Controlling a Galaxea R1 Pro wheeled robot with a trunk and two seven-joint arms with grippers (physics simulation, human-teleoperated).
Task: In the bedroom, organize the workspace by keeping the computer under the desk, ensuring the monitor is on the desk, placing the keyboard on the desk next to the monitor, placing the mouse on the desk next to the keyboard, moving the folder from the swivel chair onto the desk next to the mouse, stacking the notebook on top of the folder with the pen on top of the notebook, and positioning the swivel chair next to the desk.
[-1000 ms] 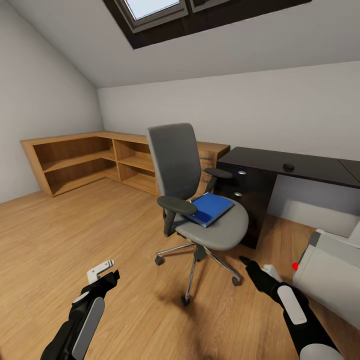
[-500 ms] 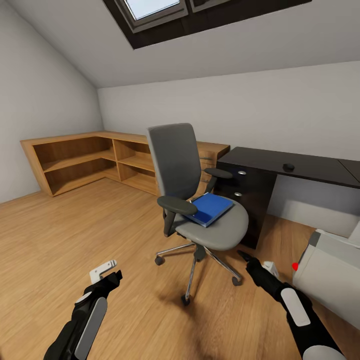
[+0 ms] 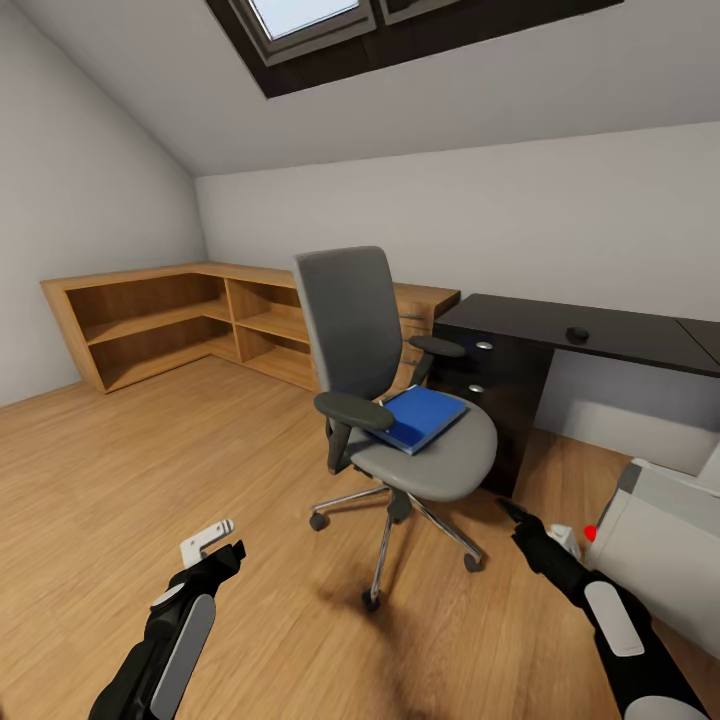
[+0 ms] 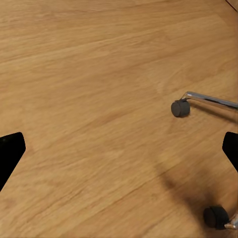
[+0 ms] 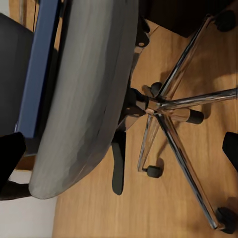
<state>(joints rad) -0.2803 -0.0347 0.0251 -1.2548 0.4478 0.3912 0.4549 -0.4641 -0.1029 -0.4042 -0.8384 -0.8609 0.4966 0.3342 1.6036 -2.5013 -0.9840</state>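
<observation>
Attic bedroom, wood floor, head view: we face swivel chair (image 3: 395, 400) with blue folder (image 3: 422, 417) lying on seat; dark desk (image 3: 590, 335) behind, mouse (image 3: 577, 333) on top; grey computer (image 3: 655, 535) on floor near desk. Since a second ago, our right gripper (image 3: 515, 514) slid rightward and lower; left gripper (image 3: 215, 540) barely shifted. We judge the folder reach not begun.

Left wrist view: fingers spread wide, empty, over floor; chair castor (image 4: 180, 108) nearby.

Right wrist view: fingers apart, empty; folder edge (image 5: 38, 69) above seat underside.

Bright skylight (image 3: 300, 15), soft shadow under swivel chair (image 3: 400, 400), slight blur
</observation>
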